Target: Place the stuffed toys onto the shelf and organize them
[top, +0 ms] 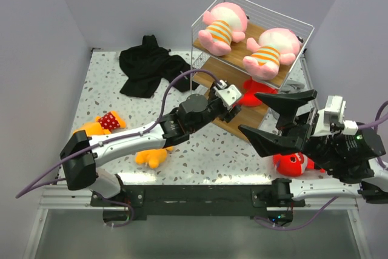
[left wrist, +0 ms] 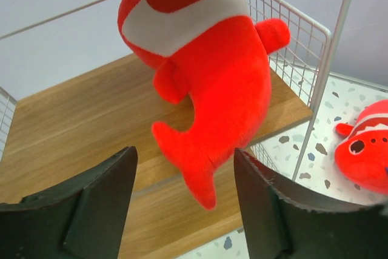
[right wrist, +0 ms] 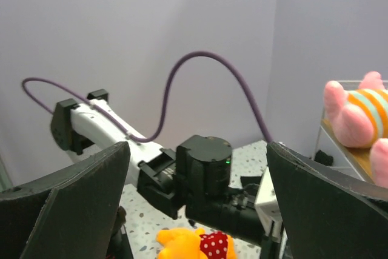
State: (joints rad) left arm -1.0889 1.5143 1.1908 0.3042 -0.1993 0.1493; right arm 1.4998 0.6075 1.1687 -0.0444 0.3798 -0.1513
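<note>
While our right pincer [top: 248,112] is hanging wide open and empty above the table [top: 200,150], we are finding one red fish toy [top: 291,163] lying on the speckled top just beneath its wrist. Behind the left pincer [left wrist: 183,150], along its arm, one orange-yellow toy [top: 153,157] is lying partly under the arm. Another orange-yellow toy [top: 100,124], showing a red dotted bib, is lying further out.

We are keeping the left pincer's fingers [left wrist: 91,204] spread apart and gripping nothing. Just ahead of them a second red fish toy [left wrist: 206,71] is standing tail-down on a board [left wrist: 73,119] of the shelf [top: 254,4], below the top one. Its tail is hanging between the fingertips, unpinched.

Above and beyond that pincer, a pink toy [top: 223,25] and a second pink toy [top: 271,50], both in striped shirts, are lying side by side on the top board. Well off to the pincer's left, a black garment [top: 148,65] is lying crumpled by the far wall.
</note>
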